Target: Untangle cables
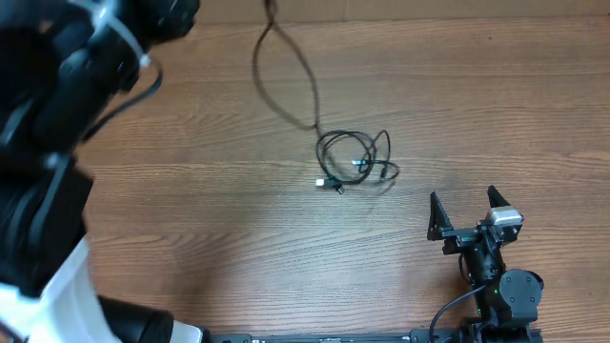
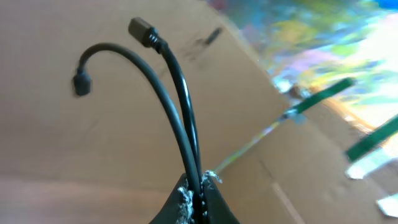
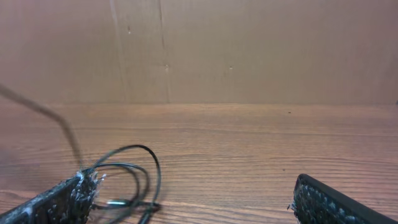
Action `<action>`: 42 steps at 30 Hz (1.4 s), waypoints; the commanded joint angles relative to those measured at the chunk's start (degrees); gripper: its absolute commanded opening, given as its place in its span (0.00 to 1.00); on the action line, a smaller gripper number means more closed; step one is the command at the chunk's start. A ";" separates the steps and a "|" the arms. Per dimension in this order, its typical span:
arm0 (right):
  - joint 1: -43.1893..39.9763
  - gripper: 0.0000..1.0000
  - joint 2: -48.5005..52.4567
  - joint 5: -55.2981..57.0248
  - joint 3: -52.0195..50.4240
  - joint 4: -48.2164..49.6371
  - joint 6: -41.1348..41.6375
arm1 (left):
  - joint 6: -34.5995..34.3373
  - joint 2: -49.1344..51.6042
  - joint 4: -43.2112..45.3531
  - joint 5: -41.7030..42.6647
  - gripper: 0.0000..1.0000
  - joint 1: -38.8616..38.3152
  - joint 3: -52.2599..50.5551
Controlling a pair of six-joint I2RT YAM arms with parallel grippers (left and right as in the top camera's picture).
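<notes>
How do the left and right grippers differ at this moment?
The left gripper is shut on two cable strands; the right gripper stands wide open, holding nothing. The left gripper faces a cardboard wall with no table in its view; the right gripper sits low over the table, with the tangle off to its left. Both have black fingers.

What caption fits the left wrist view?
Left hand shut on two thin black cable strands, small plug ends curving upward before brown cardboard wall.
</notes>
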 commanded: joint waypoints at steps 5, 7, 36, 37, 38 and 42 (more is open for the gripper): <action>-0.11 1.00 -0.46 0.52 -0.57 0.22 -0.31 | 3.43 4.44 -24.90 -22.25 0.04 0.07 -0.94; -0.11 1.00 -0.46 0.50 -0.57 0.22 -0.31 | 3.41 6.12 -30.05 -27.96 0.04 0.09 -0.98; -0.11 1.00 -0.46 0.52 -0.57 0.22 -0.31 | 13.03 27.12 -36.35 -39.98 0.18 15.67 -6.95; -0.11 1.00 -0.46 0.52 -0.57 0.22 -0.31 | 13.60 27.45 -36.35 -38.56 0.23 16.31 -6.95; -0.11 1.00 -0.46 0.52 -0.57 0.22 -0.31 | 14.14 27.69 -36.35 -36.44 0.38 16.85 -6.95; -0.11 1.00 -0.46 0.52 -0.57 0.22 -0.31 | 17.84 28.11 -36.35 -25.00 0.53 17.62 -6.95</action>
